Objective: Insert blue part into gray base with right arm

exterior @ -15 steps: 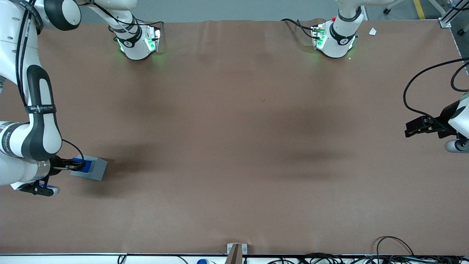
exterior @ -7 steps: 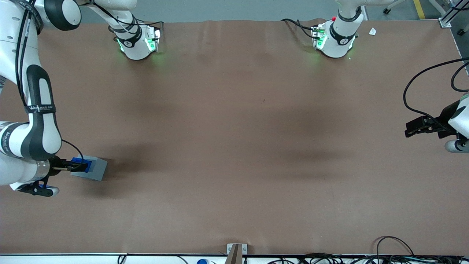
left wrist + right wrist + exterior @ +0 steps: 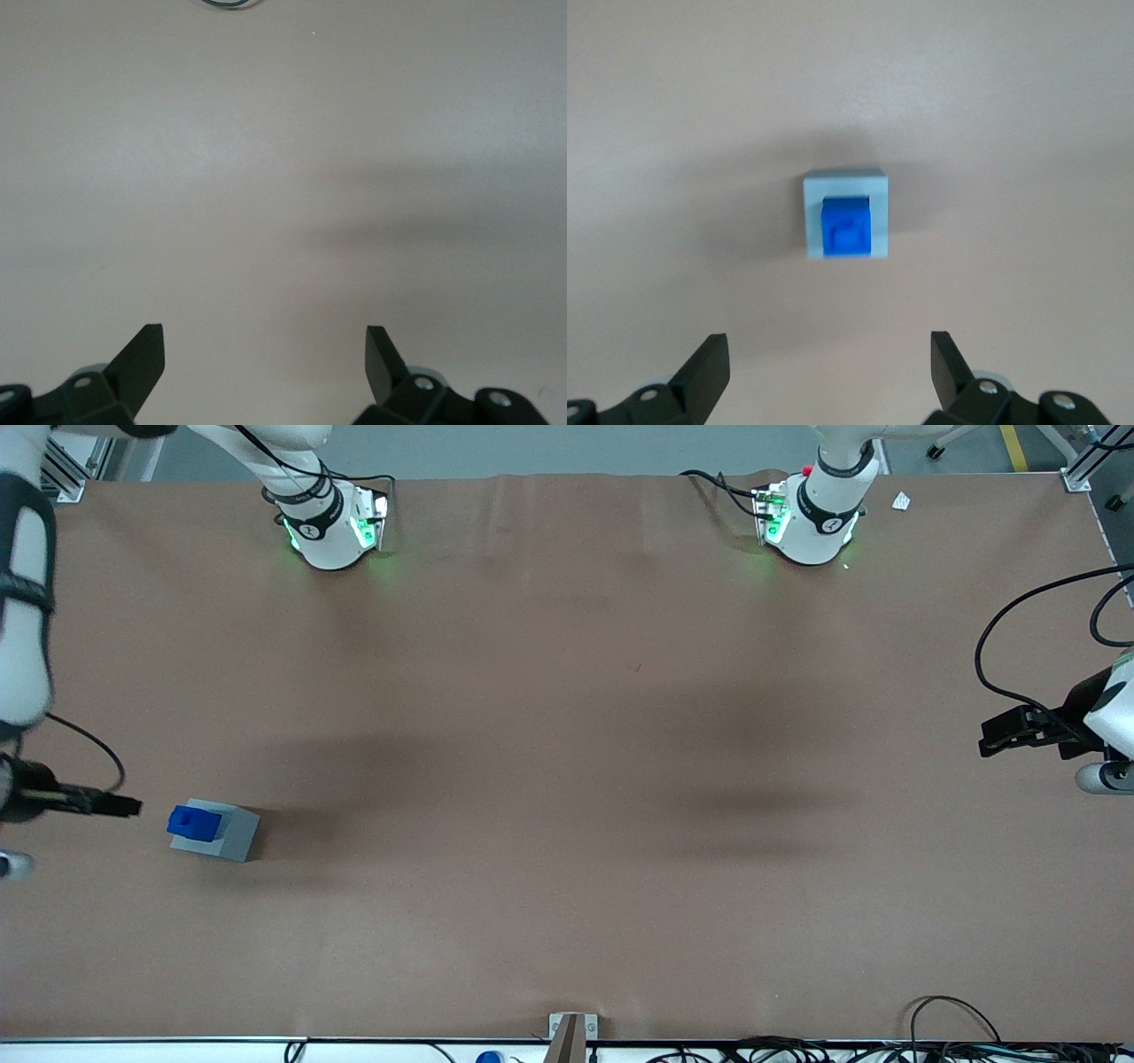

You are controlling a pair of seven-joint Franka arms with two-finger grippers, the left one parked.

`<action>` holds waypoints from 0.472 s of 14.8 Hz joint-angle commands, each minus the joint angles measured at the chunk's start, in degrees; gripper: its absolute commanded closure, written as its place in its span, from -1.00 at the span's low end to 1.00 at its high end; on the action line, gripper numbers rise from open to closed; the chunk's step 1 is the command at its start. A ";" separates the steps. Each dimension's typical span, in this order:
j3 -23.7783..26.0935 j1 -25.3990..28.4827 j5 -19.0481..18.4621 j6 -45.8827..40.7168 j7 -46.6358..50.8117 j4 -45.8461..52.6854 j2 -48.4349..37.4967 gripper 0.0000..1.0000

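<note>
The blue part (image 3: 189, 823) sat seated in the socket of the gray base (image 3: 221, 833), its stepped top standing proud of the base's upper face, on the brown worktop (image 3: 567, 779) toward the working arm's end. The right arm's (image 3: 22, 602) gripper (image 3: 124, 807) hung clear above the worktop, near the base but touching neither block. In the wrist view its fingers (image 3: 709, 367) were spread wide apart and held nothing.

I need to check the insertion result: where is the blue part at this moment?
The blue part sits in the socket on top of the gray base, toward the working arm's end of the table. The open gripper is apart from it, empty.
</note>
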 commanded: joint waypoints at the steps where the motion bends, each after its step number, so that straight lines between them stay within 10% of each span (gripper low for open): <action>1: 0.22 1.48 0.87 -3.34 0.33 -3.56 -10.14 -1.00; 7: 0.13 6.05 0.09 -4.42 1.03 -14.87 -25.26 -1.00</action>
